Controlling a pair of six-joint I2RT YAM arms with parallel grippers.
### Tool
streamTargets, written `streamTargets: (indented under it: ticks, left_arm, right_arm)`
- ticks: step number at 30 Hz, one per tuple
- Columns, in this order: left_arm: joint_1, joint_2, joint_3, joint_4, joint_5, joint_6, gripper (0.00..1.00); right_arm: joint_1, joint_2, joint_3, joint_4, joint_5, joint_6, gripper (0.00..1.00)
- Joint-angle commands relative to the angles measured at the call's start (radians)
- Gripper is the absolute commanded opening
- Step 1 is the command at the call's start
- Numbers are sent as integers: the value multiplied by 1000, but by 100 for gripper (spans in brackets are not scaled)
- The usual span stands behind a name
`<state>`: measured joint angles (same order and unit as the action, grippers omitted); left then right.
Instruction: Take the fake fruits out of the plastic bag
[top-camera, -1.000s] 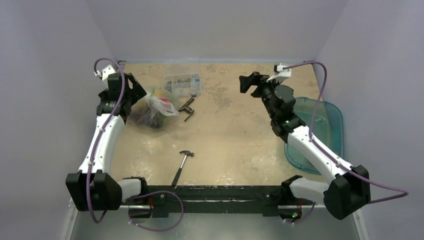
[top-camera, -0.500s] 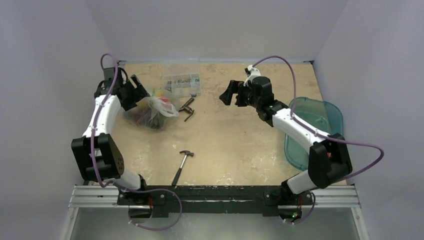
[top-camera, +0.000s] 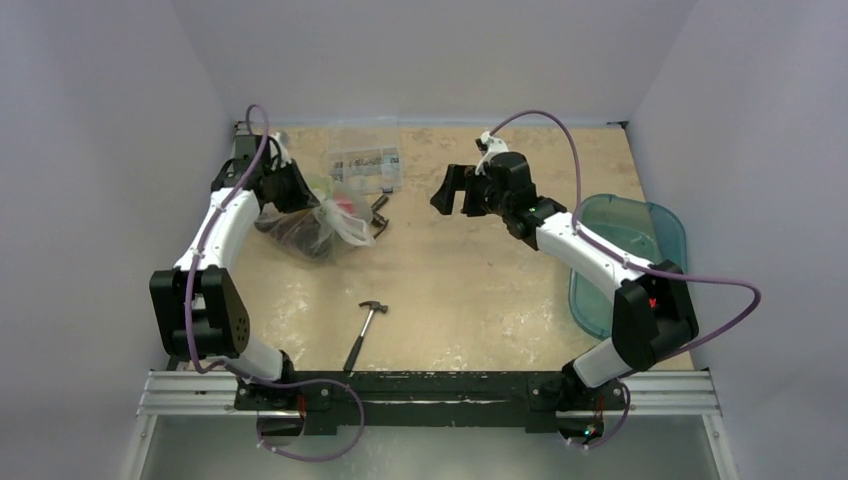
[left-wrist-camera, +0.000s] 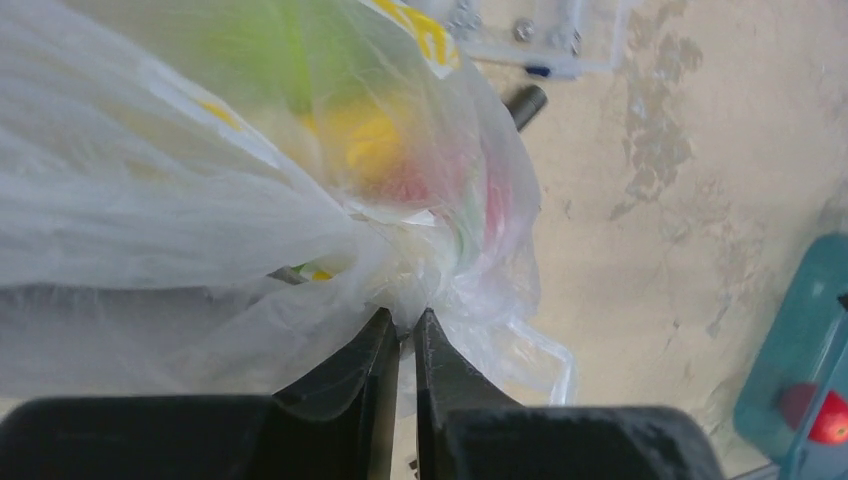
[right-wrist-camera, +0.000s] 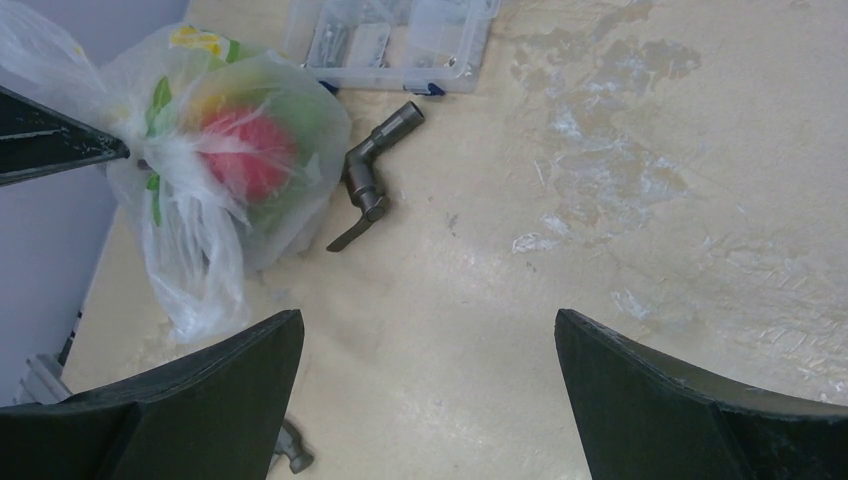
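mottled beige worktop (top-camera: 470, 280) between pale lilac walls. the left claw (left-wrist-camera: 405, 318) is pinched almost together, only a sliver of gap showing, and a gathered twist of the plastic bag (left-wrist-camera: 150, 220) is caught between its tips. i read that as a grip on the film alone, with no fruit in it. just beyond the tips the bag bulges with the fake fruits (left-wrist-camera: 365, 135), yellow, green and red blurs behind the film; the right wrist view shows a red one (right-wrist-camera: 245, 150) plainly. from overhead the bag sits at the upper left of the worktop, just beside a clear parts box (top-camera: 365, 165) and a small metal handle (right-wrist-camera: 370, 180). the right claw (right-wrist-camera: 428, 330) is spread wide and holds nothing, hovering near the upper middle, well apart from the bag.

the step looks like anchoring the bag so the other claw can work. hold the pinch firm, lift only enough to tauten the film, and bring the spread claw to the mouth rather than the belly, since thin film may tear or slip. where the mouth lies i cannot tell.
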<state>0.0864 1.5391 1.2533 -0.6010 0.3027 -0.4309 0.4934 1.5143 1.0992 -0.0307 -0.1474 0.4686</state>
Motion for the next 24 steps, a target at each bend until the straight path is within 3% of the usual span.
streamTargets:
  ticks: [1,7,16,24]
  left_arm:
    - [-114,-72,17,32,57,101,4]
    - [-212,-143,-29,146,192,157,0]
    - [-338,-115,-25,188,348,153,0]
    - [-435,-70,22,119,358,186,0]
  right_arm:
    - [13,5,44,-25,25,-14,99]
    - [25,3,49,-36,38,-13,99]
    - [60,1,51,-31,46,-15,99]
    - [111,-25,46,-2,25,-70,97]
